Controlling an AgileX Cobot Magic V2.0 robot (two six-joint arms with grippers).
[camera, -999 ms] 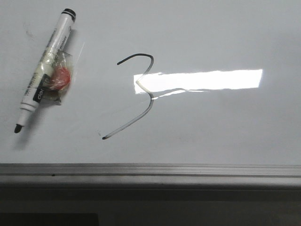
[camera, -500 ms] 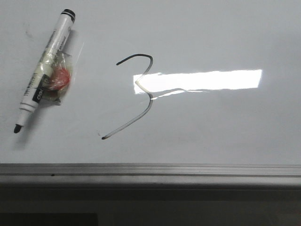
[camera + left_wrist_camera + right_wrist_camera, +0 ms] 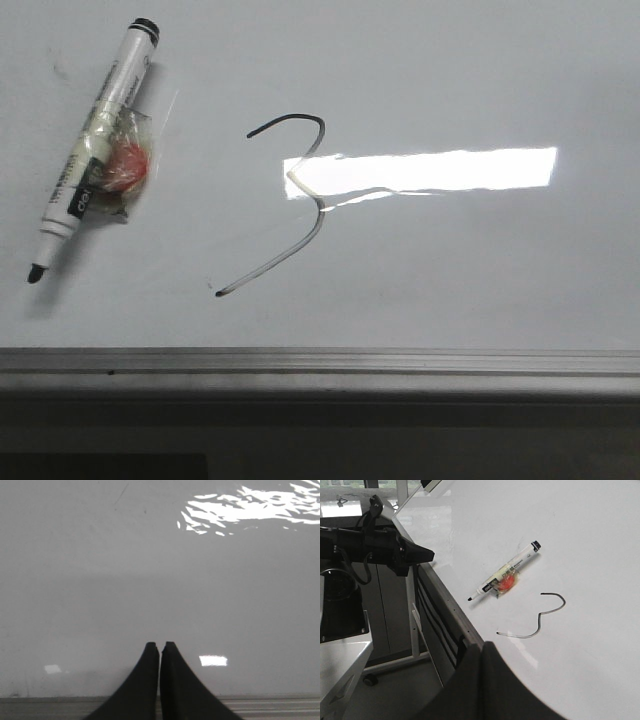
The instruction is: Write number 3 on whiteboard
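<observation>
The number 3 (image 3: 300,200) is drawn in a thin black-grey line on the whiteboard (image 3: 470,70), slanted, with a long lower tail; it also shows in the right wrist view (image 3: 540,620). A white marker (image 3: 88,150) with black tip uncapped lies on the board to the left of the 3, a wad of tape with a red patch on its middle. It shows in the right wrist view too (image 3: 505,577). My left gripper (image 3: 160,645) is shut and empty over bare board. My right gripper (image 3: 482,647) is shut and empty at the board's near edge. Neither gripper shows in the front view.
A grey metal rail (image 3: 320,362) runs along the board's near edge. A bright rectangular light reflection (image 3: 440,170) crosses the 3. In the right wrist view the other arm (image 3: 380,550) hangs beyond the board's edge, over the floor and a stand frame (image 3: 415,630).
The marker has not moved on the board. The drawn 3 is unchanged.
</observation>
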